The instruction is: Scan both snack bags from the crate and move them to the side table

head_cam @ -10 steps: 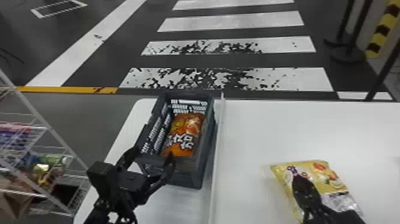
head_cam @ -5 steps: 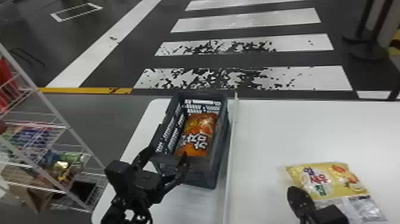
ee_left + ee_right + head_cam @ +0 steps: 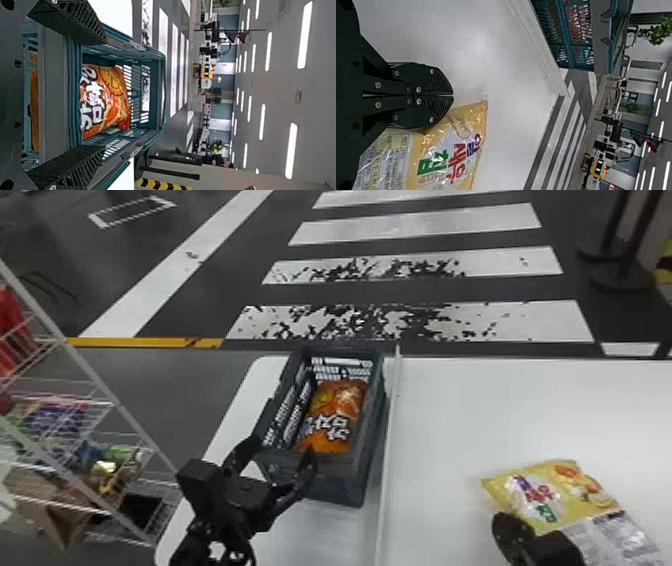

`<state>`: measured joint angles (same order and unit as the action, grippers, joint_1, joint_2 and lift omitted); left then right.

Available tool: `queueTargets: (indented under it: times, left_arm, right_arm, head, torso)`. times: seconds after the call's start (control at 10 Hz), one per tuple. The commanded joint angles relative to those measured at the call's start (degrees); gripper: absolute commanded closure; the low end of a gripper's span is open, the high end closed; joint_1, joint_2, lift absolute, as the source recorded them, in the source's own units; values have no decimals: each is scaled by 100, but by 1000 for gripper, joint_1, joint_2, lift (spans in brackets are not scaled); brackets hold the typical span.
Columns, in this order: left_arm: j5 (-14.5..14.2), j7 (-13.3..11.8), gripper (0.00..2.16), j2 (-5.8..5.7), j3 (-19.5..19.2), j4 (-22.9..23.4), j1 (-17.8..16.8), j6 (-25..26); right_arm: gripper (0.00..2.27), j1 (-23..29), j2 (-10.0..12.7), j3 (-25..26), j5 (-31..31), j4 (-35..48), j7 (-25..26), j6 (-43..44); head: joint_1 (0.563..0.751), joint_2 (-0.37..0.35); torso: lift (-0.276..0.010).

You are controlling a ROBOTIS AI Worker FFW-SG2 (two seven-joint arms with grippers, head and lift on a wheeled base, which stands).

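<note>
While holding the left hand spread at the near end of the crate, have the right hand pressed together at the edge of the yellow bag. Cannot tell whether touching. See the orange bag lying inside the crate, and the yellow one flat on the worktop, across a narrow strip.

Your right gripper partly hides the yellow bag; beyond your left gripper, the crate partly hides the orange bag.
</note>
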<state>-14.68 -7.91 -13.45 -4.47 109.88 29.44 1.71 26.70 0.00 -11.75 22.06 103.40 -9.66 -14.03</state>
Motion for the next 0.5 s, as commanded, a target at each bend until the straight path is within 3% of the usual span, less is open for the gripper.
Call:
queueTargets:
  times: [0.0, 0.4]
  left_arm:
    - [0, 0, 49, 0, -1, -19, 0, 1]
    - [0, -9, 56, -26, -1, -19, 0, 1]
  right_arm:
    - [2236, -148, -18, 59, 0, -127, -1, 1]
    - [2236, -693, -18, 182, 27, -540, -89, -87]
  head:
    - [695, 242]
    - [695, 217]
  torso:
    - [-99]
    - [-99]
